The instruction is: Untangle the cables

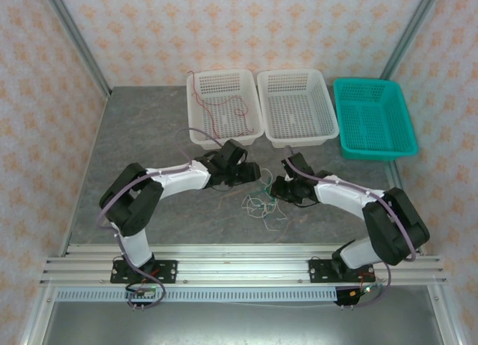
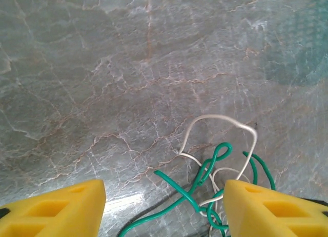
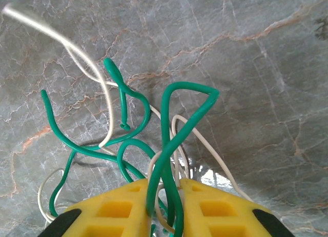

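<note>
Bent at the elbows, reaching inward from the near edge of the grey marbled bench [image 1: 149, 136]: left gripper [image 1: 250, 173] and right gripper [image 1: 276, 188], tips close together. On the left, spread wide, clamping nothing, beside green and whitish cables [image 2: 215, 170]. On the right, nearly closed, pinching a green loop and whitish strands. Mid-bench, between both: the tangle. By the far edge, inside a white basket [image 1: 196, 132]: a red cable [image 1: 224, 100]. All round, patterned walls [image 1: 45, 76].

White-and-black left arm [image 1: 175, 179], right arm [image 1: 343, 196], lilac cables [image 1: 102, 204], yellow gripper fingers [image 3: 220, 211]
</note>
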